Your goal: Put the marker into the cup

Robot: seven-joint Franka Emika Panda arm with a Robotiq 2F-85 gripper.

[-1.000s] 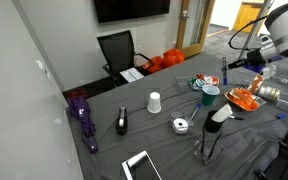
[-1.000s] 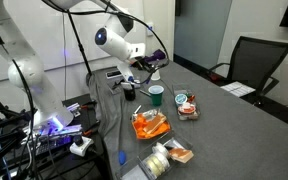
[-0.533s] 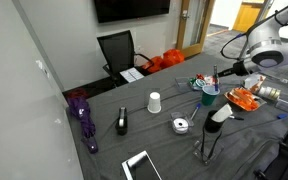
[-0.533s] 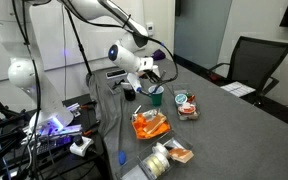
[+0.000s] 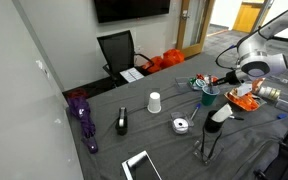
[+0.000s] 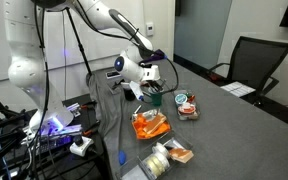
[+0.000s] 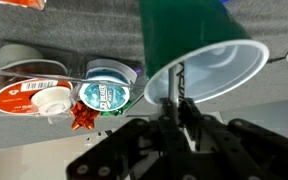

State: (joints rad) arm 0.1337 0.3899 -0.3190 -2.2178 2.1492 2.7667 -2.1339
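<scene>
Inventory of the counter [image 5: 106,145], grey-covered, as seen from beside it:

1. End effector [image 7: 179,120]: hanging just over the cup, fingers pressing together on the marker.
2. Marker [image 7: 180,86]: dark and slender, sticking out from between the fingers. In the wrist view its far end is showing against the cup's open mouth. Whether the tip is touching the cup cannot be told.
3. Cup [image 5: 210,97]: small, teal-green, standing on the counter directly under the end effector in both exterior views [image 6: 156,98]. It is filling the top of the wrist view [image 7: 189,35].
4. Small round items [image 7: 106,95]: sitting in a row just beside the cup, one blue-topped, one red-topped.
5. Tray of orange snacks [image 6: 149,124]: lying near the cup, not touching it.
6. White paper cup [image 5: 154,102]: standing mouth down, well apart from the teal-green one.
7. Purple umbrella [image 5: 82,116]: lying folded near the counter's far edge.
</scene>
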